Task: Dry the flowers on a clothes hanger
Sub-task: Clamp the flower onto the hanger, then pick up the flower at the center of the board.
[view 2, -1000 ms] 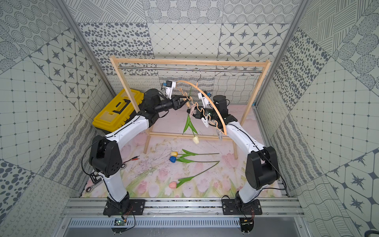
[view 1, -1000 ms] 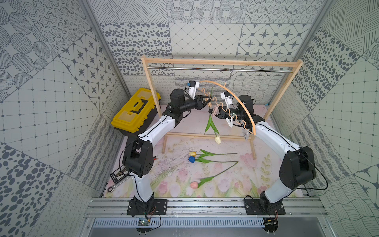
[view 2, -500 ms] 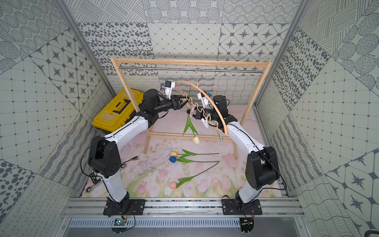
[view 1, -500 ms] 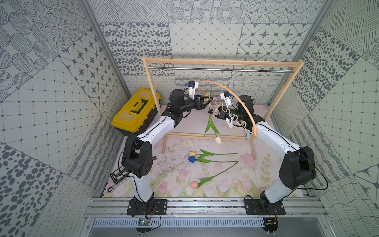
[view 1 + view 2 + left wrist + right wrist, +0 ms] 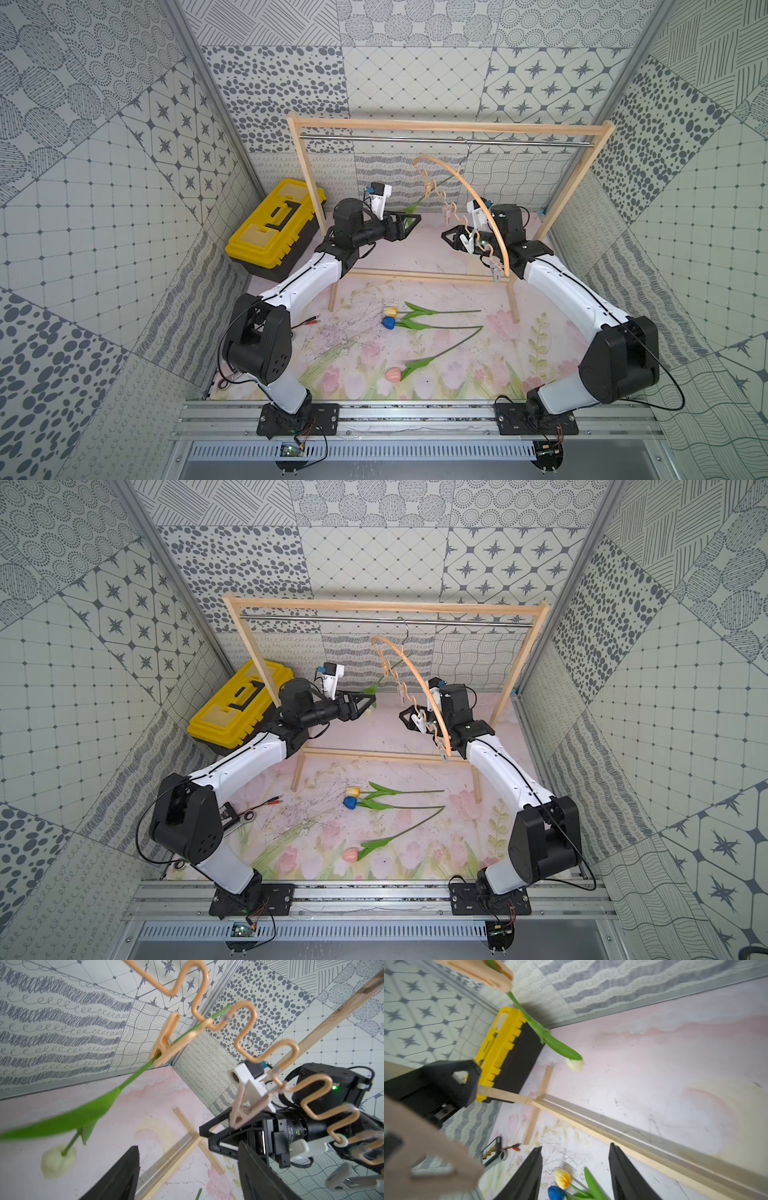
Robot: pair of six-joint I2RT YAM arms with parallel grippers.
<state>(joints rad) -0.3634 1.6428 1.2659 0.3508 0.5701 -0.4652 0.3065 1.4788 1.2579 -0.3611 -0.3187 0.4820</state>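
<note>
- Three tulips lie on the flowered mat (image 5: 457, 374) in both top views: the yellow tulip (image 5: 390, 311) and the blue tulip (image 5: 388, 322) just beside each other, the pink tulip (image 5: 392, 375) nearer the arm bases.
- The clothes hanger (image 5: 490, 218) hangs by its hook from the metal rod of the wooden rack (image 5: 449, 124). The cream tulip (image 5: 415, 205) slants down from the hanger's upper end.
- The left gripper (image 5: 411, 226) and right gripper (image 5: 409, 721) face each other from either side of the hanger, the right one close beside its wavy bar. A yellow toolbox (image 5: 274, 220) sits by the rack's left post.
- From the left wrist, a tan clothespin (image 5: 166, 1051) on the wavy bar pinches the cream tulip's green stem. The blurred flower hangs head-down (image 5: 58, 1159) over the mat. The left gripper (image 5: 188, 1145) has its black fingers wide apart, with nothing between them.
- From the right wrist, the right gripper (image 5: 575, 1147) also has its fingers parted and empty. Beyond them the cream tulip (image 5: 575, 1065) dangles from its clothespin (image 5: 481, 972), and the yellow (image 5: 562, 1178) and blue (image 5: 556, 1192) heads rest on the mat.
</note>
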